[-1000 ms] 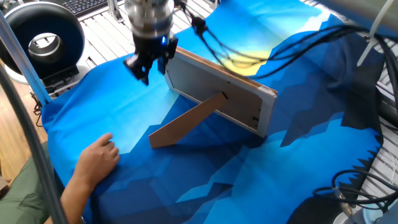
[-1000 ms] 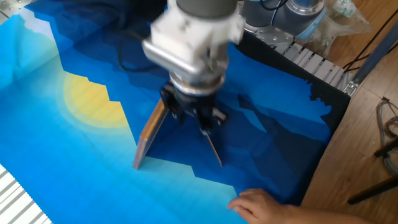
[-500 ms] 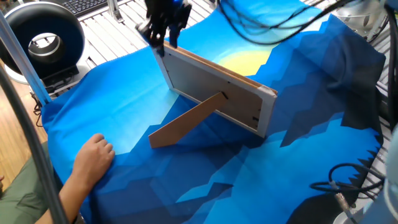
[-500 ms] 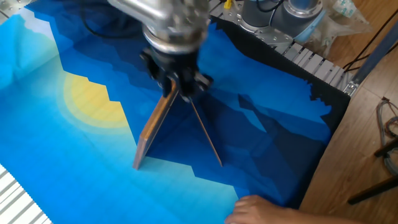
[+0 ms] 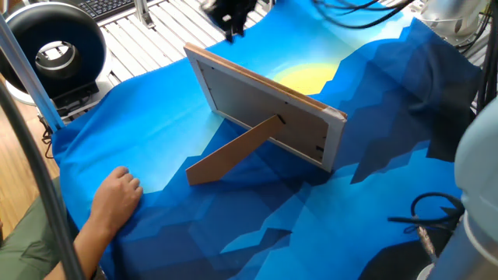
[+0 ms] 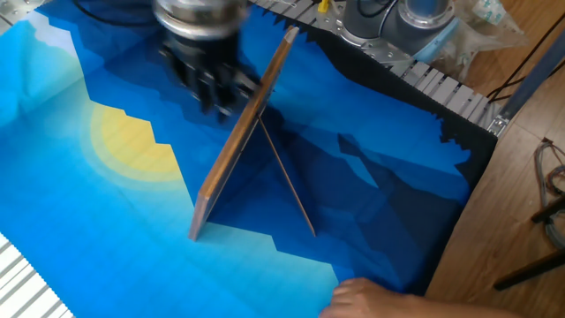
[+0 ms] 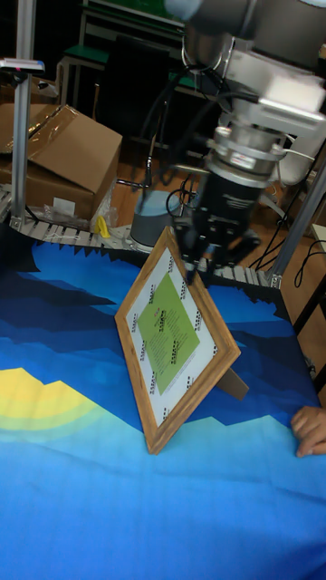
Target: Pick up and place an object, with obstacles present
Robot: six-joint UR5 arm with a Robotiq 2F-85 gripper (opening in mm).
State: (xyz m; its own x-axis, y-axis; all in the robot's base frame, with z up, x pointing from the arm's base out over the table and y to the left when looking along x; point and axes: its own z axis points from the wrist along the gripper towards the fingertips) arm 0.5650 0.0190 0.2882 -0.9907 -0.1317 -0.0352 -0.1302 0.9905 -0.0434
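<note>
The obstacle, a picture frame [image 5: 264, 105], stands on the blue cloth, its grey back panel propped by a tan wooden leg [image 5: 232, 152]. Seen edge-on, the picture frame [image 6: 240, 141] leans. In the tall fixed view the picture frame [image 7: 177, 339] shows a green print. My gripper [image 5: 231, 20] hangs in the air past the frame's far top corner, on its front side. The gripper [image 6: 214, 92] is blurred. The gripper [image 7: 201, 261] sits just above the frame's upper corner; its fingers look apart with nothing seen between them. The object is out of view.
A person's hand [image 5: 117, 194] rests on the cloth's near left corner. A yellow sun patch [image 6: 132, 146] marks the cloth in front of the frame. A black round device [image 5: 53, 47] and metal rollers [image 5: 156, 27] lie beyond the cloth. Cables [image 5: 436, 214] trail at the right.
My gripper has risen from the prop-leg side, crossed over the frame's top corner and moved to its front side. The frame has not moved. The hand shifted slightly.
</note>
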